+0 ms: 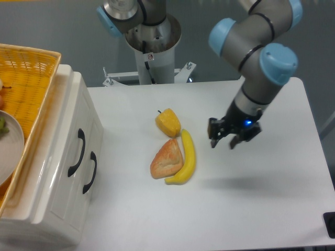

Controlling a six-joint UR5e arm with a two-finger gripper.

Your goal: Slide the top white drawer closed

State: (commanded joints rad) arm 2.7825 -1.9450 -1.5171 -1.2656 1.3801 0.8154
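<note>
The gripper [223,142] is hanging over the right half of the tabletop [261,198], with its two fingers spread apart and holding nothing. The top white drawer [73,149] is sitting pushed in flat at the tabletop's left edge, well apart from the gripper. A banana [186,158], a reddish fruit [166,160] and a yellow fruit [168,122] are lying near the middle. A yellow wicker basket [26,78] is resting on the cabinet.

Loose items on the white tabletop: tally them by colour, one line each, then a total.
Yellow: 2, the banana and the yellow fruit with a stem.
Orange-pink: 1, the wedge-shaped piece touching the banana.
Total: 3.
</note>
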